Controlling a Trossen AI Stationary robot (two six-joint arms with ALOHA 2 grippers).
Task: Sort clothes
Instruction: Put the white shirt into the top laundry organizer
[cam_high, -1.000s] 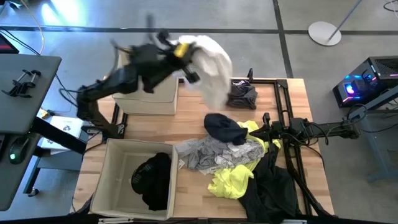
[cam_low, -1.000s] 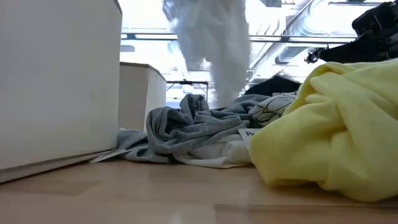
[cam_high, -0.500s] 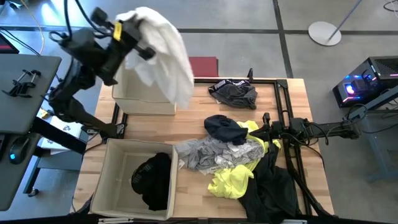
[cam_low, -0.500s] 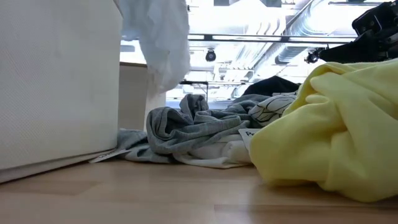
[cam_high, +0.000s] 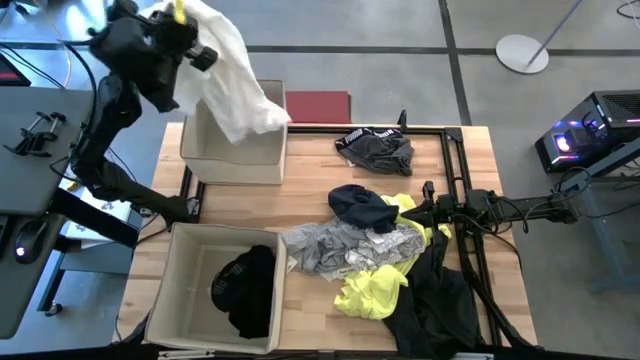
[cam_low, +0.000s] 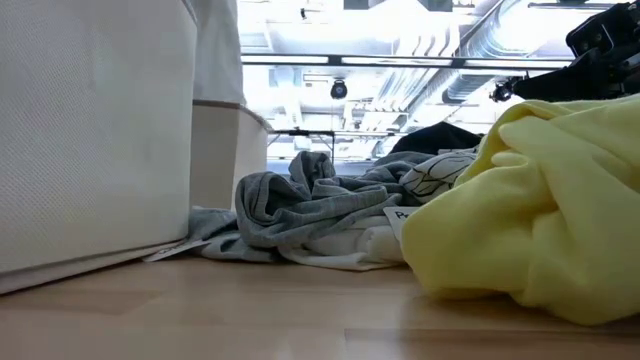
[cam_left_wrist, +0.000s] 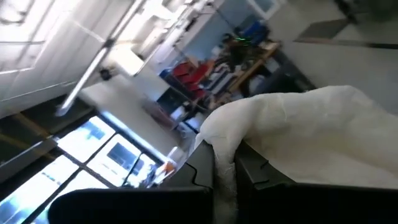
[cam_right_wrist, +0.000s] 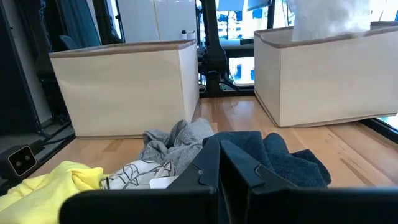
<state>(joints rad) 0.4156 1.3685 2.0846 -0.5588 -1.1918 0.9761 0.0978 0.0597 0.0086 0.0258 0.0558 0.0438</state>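
Note:
My left gripper (cam_high: 186, 28) is raised high over the table's far left corner and is shut on a white garment (cam_high: 232, 82). The garment hangs down over the far beige box (cam_high: 236, 158). It also shows in the right wrist view (cam_right_wrist: 329, 15), reaching the box's rim. On the table lies a pile of a navy garment (cam_high: 360, 207), a grey one (cam_high: 335, 247), a neon yellow one (cam_high: 375, 290) and a black one (cam_high: 432, 312). A dark garment (cam_high: 377, 150) lies apart at the far edge. My right gripper (cam_right_wrist: 219, 155) is shut and rests by the pile's right side. My left gripper pinches a bunched fold of the white garment (cam_left_wrist: 219, 138) between its two fingers; one layer or several, I cannot tell. The garment hangs slack below the gripper, lifted clear of the table, and its lower end (cam_high: 262, 118) is at the far box's opening.
A near beige box (cam_high: 190, 262) holds a black garment (cam_high: 245, 290). A flat dark red rectangle (cam_high: 317, 105) lies beyond the table's far edge. Bare wood shows between the two boxes and at the far right.
My left gripper has swung up and toward the table's far left corner with the white garment. The garment has gone from above the table's far middle to over the far box, and its lower end now hangs at the box's opening.

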